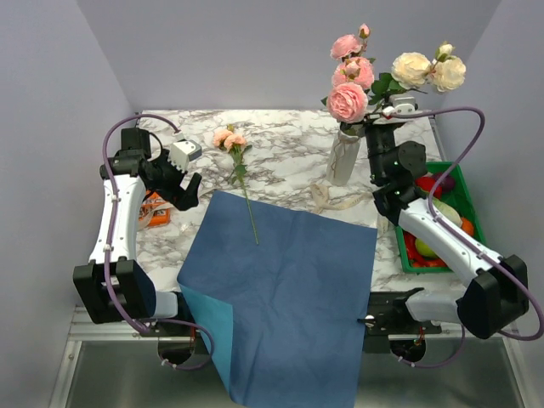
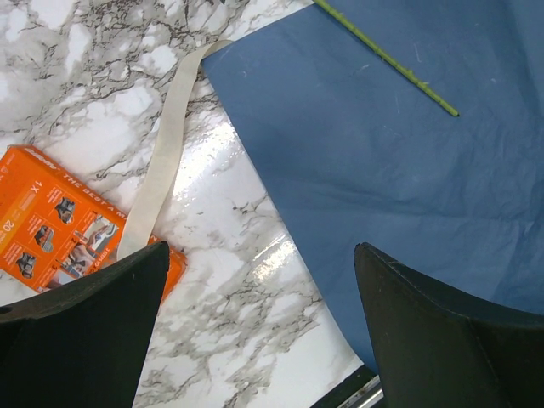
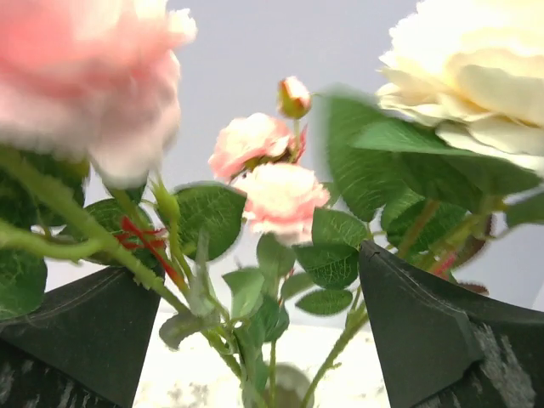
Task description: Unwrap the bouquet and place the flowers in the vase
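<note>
Spread flat on the marble table, the blue paper lies open in front of the vase and to its left. Its near edge hangs over the table's edge, so the wrapping is off and serves as a work mat. A green crate of toy produce sits just right of the vase and has no part in the job.

The vase stands upright, and most of the flowers rise from its mouth, pink and cream heads fanned above it. The right gripper hangs among their stems just above the vase's rim, jaws spread wide and gripping nothing. Whether a finger brushes a stem cannot be told.

One stem of peach roses lies well left of the vase, its cut end resting on the paper. It looks like the last to go in. The left gripper, also well left of the vase, hovers well above the table by the paper's far left corner, jaws wide and empty, seemingly placed to fetch that stem.

A beige ribbon curls at the vase's foot, discarded. An orange packet lies farthest left of the vase.
</note>
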Robot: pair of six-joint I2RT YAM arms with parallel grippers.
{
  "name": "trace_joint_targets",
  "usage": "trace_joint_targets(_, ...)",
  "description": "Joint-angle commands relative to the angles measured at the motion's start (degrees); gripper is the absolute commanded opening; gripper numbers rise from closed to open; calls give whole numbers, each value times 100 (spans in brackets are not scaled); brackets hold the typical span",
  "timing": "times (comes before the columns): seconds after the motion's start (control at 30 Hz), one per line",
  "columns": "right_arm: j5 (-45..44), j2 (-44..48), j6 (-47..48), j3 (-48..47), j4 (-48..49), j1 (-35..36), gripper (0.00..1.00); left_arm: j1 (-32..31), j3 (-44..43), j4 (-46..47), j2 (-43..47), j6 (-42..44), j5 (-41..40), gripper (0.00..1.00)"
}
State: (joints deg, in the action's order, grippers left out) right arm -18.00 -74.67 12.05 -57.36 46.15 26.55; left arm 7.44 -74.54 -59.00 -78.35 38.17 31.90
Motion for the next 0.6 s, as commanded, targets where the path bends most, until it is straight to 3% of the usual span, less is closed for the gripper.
trace_joint_targets(0.0, -1, 436, -616, 146, -1309, 35, 100, 29, -104, -76, 197, 41, 71, 99)
trace_joint_targets(0.23, -283, 243, -1038, -336, -2715, 53, 97, 38, -139, -111, 258, 32, 123, 99)
trace_joint_targets(0.4, -563, -370, -1371, -1433, -3892, 61, 83, 29, -43, -94, 337, 24, 132, 99)
trace_joint_targets(0.5, -547, -609, -1775, -2207, -4989, 52, 84, 29, -8, -85, 355, 41, 106, 99)
trace_joint_targets(0.57, -390, -601, -2136, -2358, -5519, 61, 95, 29, -8, -85, 338, 59, 115, 99)
